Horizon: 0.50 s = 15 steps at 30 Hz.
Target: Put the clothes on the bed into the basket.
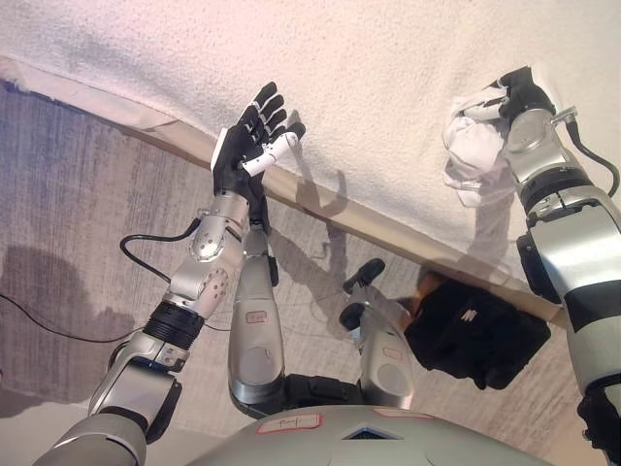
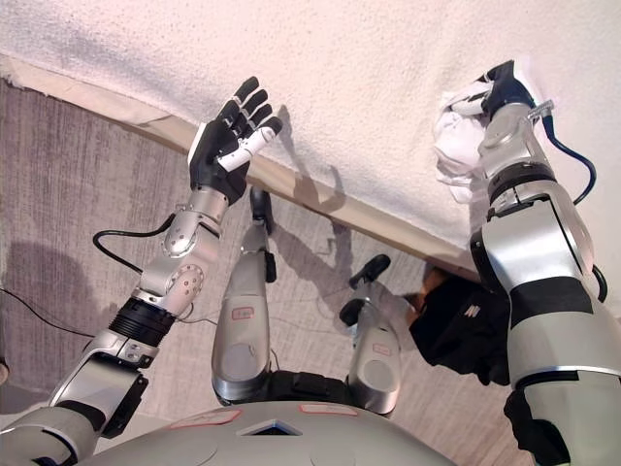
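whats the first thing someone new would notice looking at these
Most likely the right hand at the upper right, its fingers curled into a bunched white garment lying on the cream bed. Next, the left hand held up open over the bed's edge, holding nothing. Down on the floor at the lower right sits a black object; I can't tell whether it is the basket.

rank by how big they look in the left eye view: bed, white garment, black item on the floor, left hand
1. bed
2. black item
3. white garment and left hand: look alike in size, and the hand is nearer the camera, so unranked.
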{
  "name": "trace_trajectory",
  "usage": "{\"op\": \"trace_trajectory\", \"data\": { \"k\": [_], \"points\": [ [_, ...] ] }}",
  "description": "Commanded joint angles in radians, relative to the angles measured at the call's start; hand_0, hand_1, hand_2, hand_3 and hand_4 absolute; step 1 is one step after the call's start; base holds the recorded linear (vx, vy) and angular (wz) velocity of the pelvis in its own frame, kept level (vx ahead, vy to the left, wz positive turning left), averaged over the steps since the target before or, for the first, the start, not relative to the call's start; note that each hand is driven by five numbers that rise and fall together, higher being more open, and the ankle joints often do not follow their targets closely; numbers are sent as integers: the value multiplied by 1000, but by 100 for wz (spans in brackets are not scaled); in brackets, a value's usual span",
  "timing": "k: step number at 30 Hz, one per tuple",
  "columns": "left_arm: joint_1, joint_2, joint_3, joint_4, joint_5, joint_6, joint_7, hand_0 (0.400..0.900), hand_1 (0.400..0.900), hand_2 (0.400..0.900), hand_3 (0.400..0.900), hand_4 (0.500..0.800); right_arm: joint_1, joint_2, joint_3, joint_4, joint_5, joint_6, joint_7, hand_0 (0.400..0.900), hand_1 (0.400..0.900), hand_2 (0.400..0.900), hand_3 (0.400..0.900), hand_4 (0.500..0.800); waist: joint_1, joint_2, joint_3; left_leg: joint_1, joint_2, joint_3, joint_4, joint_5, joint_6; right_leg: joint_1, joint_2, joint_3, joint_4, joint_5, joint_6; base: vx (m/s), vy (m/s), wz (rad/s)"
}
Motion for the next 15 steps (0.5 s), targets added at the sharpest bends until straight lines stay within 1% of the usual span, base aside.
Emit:
{"op": "trace_trajectory", "data": {
  "k": [1, 4, 7, 10, 13, 14, 15],
  "points": [
    [-18, -12, -29, -74, -4, -58, -51, 900, 900, 900, 900, 800, 2, -53, 19, 15, 26, 8, -20, 400, 400, 400, 400, 500, 39, 28, -29, 1, -17, -37, 48, -74, -48, 99, -1, 8, 25, -10, 79, 11, -10, -4],
    [-2, -15, -23, -63, -2, -60, -61, 900, 900, 900, 900, 800, 53, -59, -10, -8, 32, -4, -31, 400, 400, 400, 400, 500, 36, 24, -56, 31, -10, -35, 50, -77, -48, 126, -2, 8, 20, -12, 79, 7, -3, -1],
    [19, -13, -13, -60, 2, -61, -57, 900, 900, 900, 900, 800, 115, -44, -46, -40, 34, -9, -53, 400, 400, 400, 400, 500, 29, 19, -83, 72, -5, -26, 53, -85, -47, 161, -4, 14, 20, -18, 78, 25, 6, -4],
    [48, -8, -2, -60, 9, -52, -56, 900, 900, 900, 900, 800, 190, -27, -84, -58, 25, -7, -65, 400, 400, 400, 400, 500, 21, 16, -121, 122, 2, -14, 47, -90, -46, 199, -8, 13, 14, -16, 80, 25, 14, -7],
    [81, -6, 24, -58, 15, -38, -60, 900, 900, 900, 900, 800, 301, -17, -131, -102, 20, -8, -75, 400, 400, 400, 400, 500, -2, 5, -156, 174, 12, 8, 34, -91, -48, 227, -11, 19, 1, -3, 88, 3, 21, -24],
    [95, -2, 45, -54, 20, -36, -57, 900, 900, 900, 900, 800, 341, -26, -145, -134, 22, -8, -70, 400, 400, 400, 400, 500, -15, -2, -168, 194, 17, 20, 28, -90, -49, 235, -11, 25, -4, 5, 90, 2, 22, -35],
    [101, -3, 54, -55, 27, -32, -61, 900, 900, 900, 900, 800, 382, -15, -157, -154, 19, -12, -71, 400, 400, 400, 400, 500, -23, -6, -179, 214, 21, 34, 19, -90, -49, 242, -12, 30, -8, 10, 94, -16, 23, -46]
  ]
}}
